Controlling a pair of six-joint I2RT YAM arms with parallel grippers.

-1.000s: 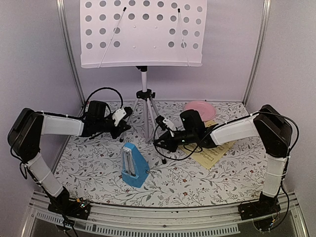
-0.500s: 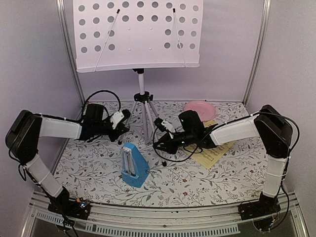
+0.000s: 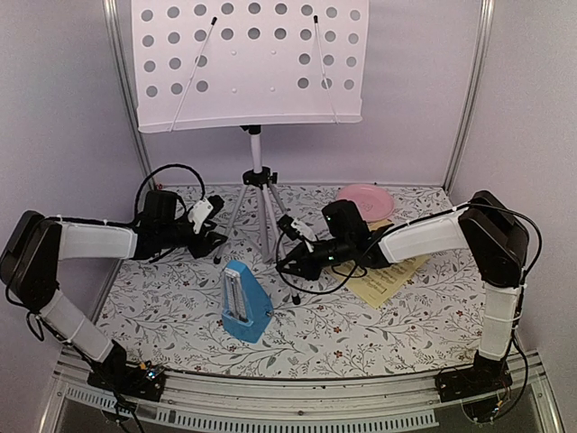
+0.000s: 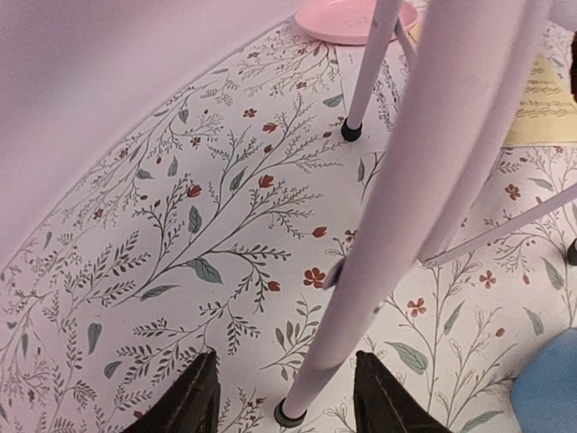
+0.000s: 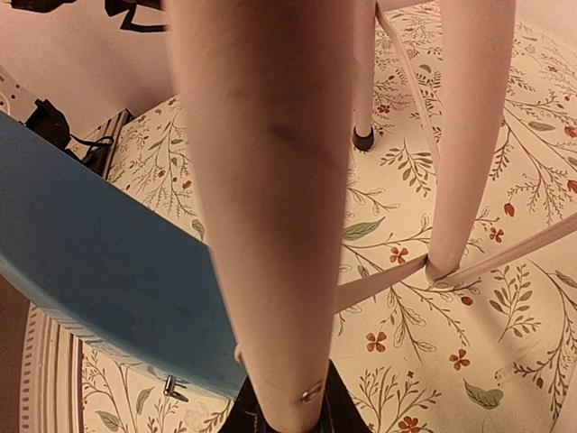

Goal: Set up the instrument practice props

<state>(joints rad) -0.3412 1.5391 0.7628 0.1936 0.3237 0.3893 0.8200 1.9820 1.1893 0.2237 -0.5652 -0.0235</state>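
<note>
Near the table's [image 3: 162, 311] far edge the music stand [image 3: 249, 72] is steadied by the right gripper [image 5: 284, 406] clamped on one tripod leg [image 5: 261, 180], the left gripper [image 4: 287, 356] held open astride another.

You have the fingers [image 5: 341, 410] clamped on a pale tripod leg [image 5: 270, 180] that fills mid-frame. The blue metronome [image 5: 99, 271] sits just left of it. A second tube [image 5: 469, 135] ends where thin braces meet. A rear leg's black foot [image 5: 362, 138] rests on the floral worktop [image 5: 505, 361].
</note>
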